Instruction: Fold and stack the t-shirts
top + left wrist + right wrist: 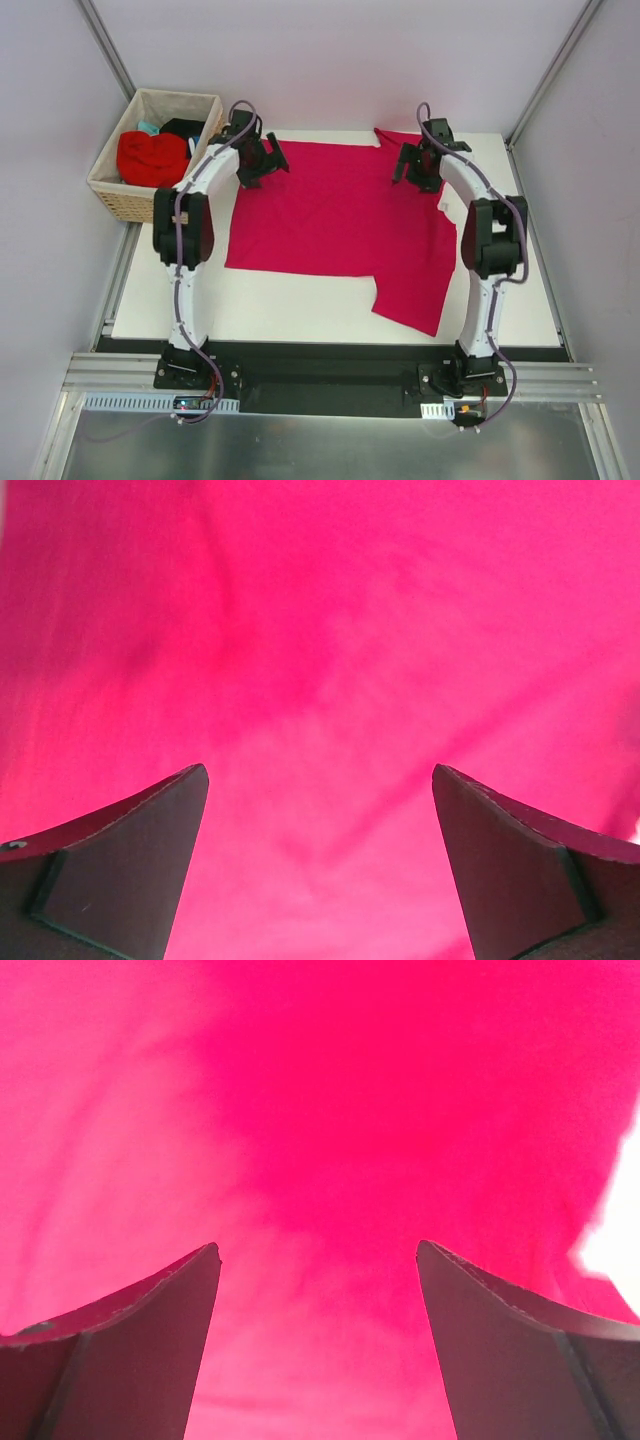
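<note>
jaws wide apart, over crimson t-shirt [330, 210]

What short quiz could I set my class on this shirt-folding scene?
1. True or false: the left claw and right claw both stand open over the crimson t-shirt.
2. In the top view, the wicker basket sits at the: A) far left, B) far right, C) near middle.
3. How many t-shirts lie spread on the table?
Key: 1 true; 2 A; 3 one.
</note>
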